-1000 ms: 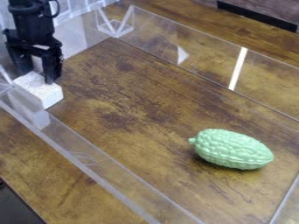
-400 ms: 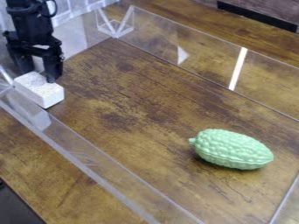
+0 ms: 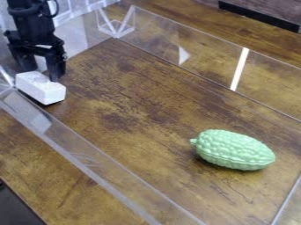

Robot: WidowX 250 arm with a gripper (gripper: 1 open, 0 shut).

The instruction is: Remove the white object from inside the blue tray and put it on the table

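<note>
Dark wood-grain desk (image 3: 141, 105) is filling the view, with clear plastic panels (image 3: 70, 145) standing around it; the gripper (image 3: 38, 63) is hanging at far left, pointing down, its 2 fingers (image 3: 55, 61) spread wide; the white object (image 3: 40, 88) is held between them, just off the desk; a bumpy green fruit (image 3: 233, 149) is sitting well apart at lower right

The white object (image 3: 40, 88) is in the pincer's grip, just above the desk (image 3: 141, 105) near its far-left edge. The fruit (image 3: 234, 149) sits well apart, toward the near-right corner.
</note>
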